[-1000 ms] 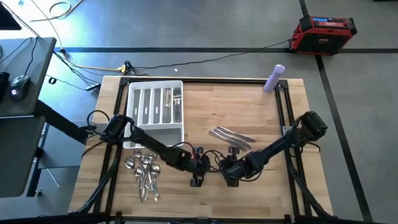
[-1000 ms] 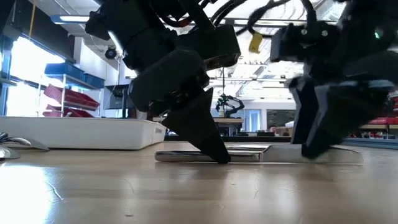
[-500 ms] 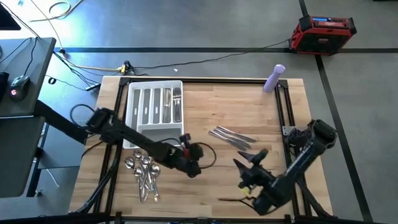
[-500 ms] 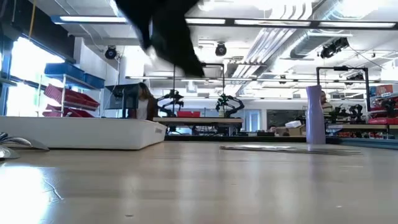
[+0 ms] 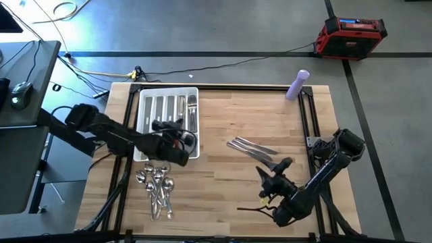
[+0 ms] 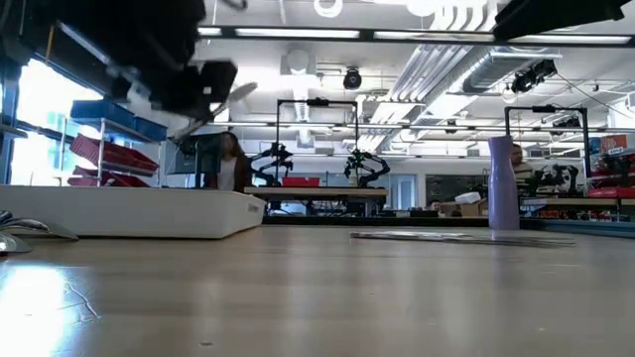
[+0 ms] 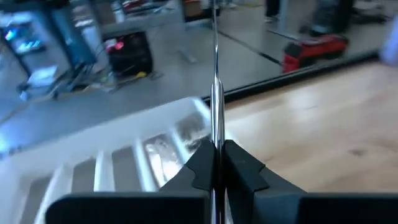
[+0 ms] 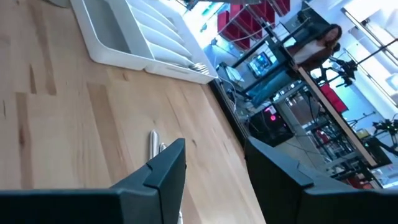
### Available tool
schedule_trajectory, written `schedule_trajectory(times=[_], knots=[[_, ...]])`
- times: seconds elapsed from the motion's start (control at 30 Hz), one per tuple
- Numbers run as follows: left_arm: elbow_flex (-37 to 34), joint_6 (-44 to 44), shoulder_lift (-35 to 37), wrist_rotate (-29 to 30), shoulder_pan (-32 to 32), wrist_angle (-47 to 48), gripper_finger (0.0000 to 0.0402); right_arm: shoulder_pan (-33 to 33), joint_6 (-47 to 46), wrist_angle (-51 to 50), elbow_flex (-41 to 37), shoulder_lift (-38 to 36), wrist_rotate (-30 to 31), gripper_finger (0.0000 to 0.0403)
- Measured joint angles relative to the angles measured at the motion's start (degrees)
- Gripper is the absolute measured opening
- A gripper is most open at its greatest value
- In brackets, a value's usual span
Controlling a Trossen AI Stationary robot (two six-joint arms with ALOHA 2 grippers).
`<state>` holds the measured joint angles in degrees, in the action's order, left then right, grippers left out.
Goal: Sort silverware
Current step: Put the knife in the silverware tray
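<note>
My left gripper (image 7: 214, 163) has carried a knife (image 7: 214, 93) off the table's middle and now pinches it above the tray (image 5: 143, 108) at the far left corner. My right gripper (image 5: 270, 182), fingers apart, has retreated toward the near edge. Next, I reckon: drop.

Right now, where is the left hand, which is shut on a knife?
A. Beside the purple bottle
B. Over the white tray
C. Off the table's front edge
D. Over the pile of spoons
B. The high view shows the left hand above the white tray, and the left wrist view shows the knife in its grip above the compartments.
</note>
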<state>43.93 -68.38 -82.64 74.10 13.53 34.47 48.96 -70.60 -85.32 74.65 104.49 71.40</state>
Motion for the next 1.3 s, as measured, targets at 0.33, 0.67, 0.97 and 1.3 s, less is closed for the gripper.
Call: schedule_trajectory(times=[0.33,0.67,0.97,1.3], knots=[[-15.81,10.06,-2.89,-8.16,-9.62,-37.04,0.0,-0.23,0.1,1.08,0.0,-0.02,-0.14,0.0149],[-16.88,8.64,-6.3,-14.94,-12.21,-42.1,0.0014,-0.19,0.54,1.31,0.02,-0.02,-1.38,0.0149],[-16.86,3.28,-7.99,-16.18,-12.14,-40.83,0.0082,-0.19,1.34,2.02,0.04,-0.02,-1.65,0.0149],[-16.86,11.53,-1.81,-16.83,-11.17,-40.76,0.0119,-0.34,1.41,3.74,-0.68,-0.04,-3.48,0.0149]])
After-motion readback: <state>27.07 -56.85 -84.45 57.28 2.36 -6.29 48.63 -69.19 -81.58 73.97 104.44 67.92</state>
